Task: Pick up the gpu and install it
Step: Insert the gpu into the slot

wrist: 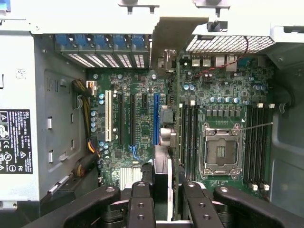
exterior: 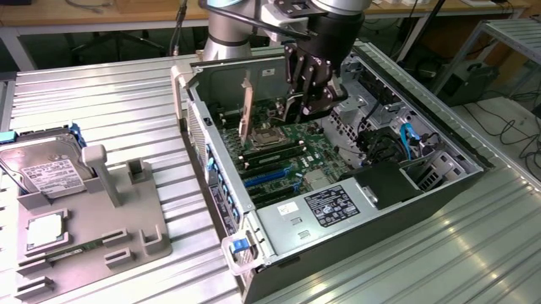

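The gpu [wrist: 176,95] hangs edge-on over the motherboard [wrist: 137,118] of the open PC case [exterior: 338,253]. Its metal bracket [wrist: 178,35] points toward the case's rear wall. My gripper [wrist: 166,204] is shut on the card's inner end, with a dark finger [wrist: 141,202] on either side. The card hangs between the long blue slot [wrist: 156,118] and the memory slots [wrist: 187,133]; whether it touches a slot is hidden. In the exterior view my gripper [exterior: 308,109] reaches down into the case, and the gpu's bracket end [exterior: 247,111] stands upright beside it.
The CPU socket [wrist: 221,152], cables [wrist: 88,123] and the power supply [exterior: 334,206] crowd the case interior. On the exterior view's left, a grey fixture tray [exterior: 127,209] holds a silver hard drive [exterior: 47,168] and a small memory stick [exterior: 72,252]. Everything rests on a ribbed metal table [exterior: 110,107].
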